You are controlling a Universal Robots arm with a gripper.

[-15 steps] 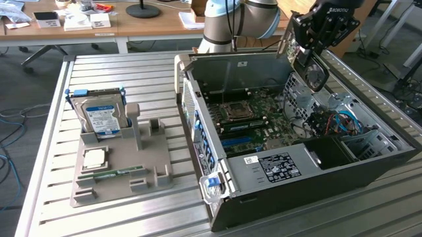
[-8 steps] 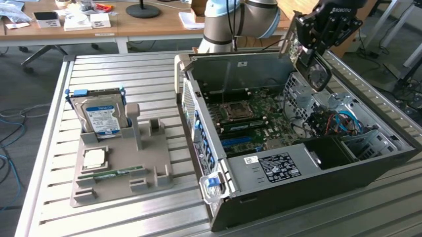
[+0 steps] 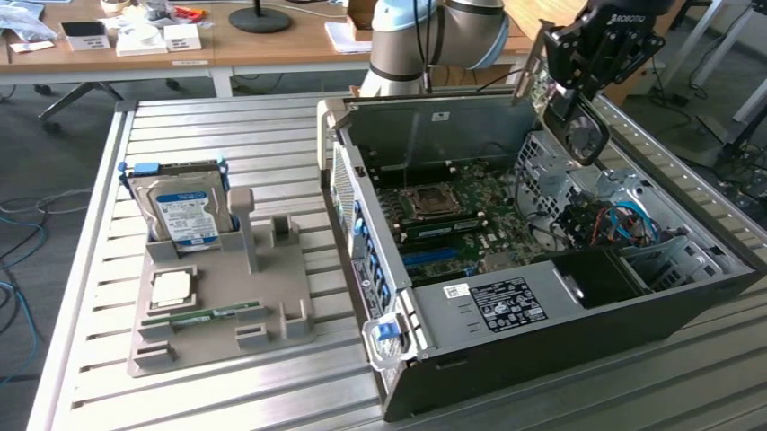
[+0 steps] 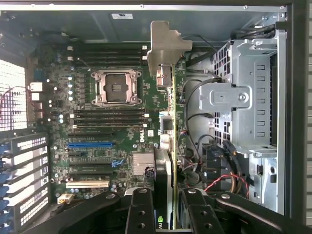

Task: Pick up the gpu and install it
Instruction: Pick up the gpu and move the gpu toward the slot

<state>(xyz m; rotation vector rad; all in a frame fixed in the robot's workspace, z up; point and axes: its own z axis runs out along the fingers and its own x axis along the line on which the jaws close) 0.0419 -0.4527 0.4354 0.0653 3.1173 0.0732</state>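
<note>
The gpu (image 3: 580, 130) hangs upright over the open computer case (image 3: 623, 314), with its silver bracket (image 3: 525, 79) toward the case's back wall. My gripper (image 3: 573, 90) is shut on its upper edge. In the wrist view the gpu (image 4: 168, 146) shows edge-on between my two black fingers (image 4: 140, 210), and its bracket (image 4: 163, 46) points at the far wall. My gripper (image 4: 166, 214) holds it above the motherboard (image 4: 107, 122), beside the empty processor socket (image 4: 116, 87) and apart from the blue slot (image 4: 90, 145). The card touches nothing in the case.
A silver drive cage (image 4: 243, 97) and loose cables (image 4: 219, 180) lie close beside the card. On the slatted table, a grey fixture (image 3: 215, 310) holds a hard drive (image 3: 186, 211), a processor (image 3: 171, 285) and a memory stick (image 3: 204, 316). Desks stand behind.
</note>
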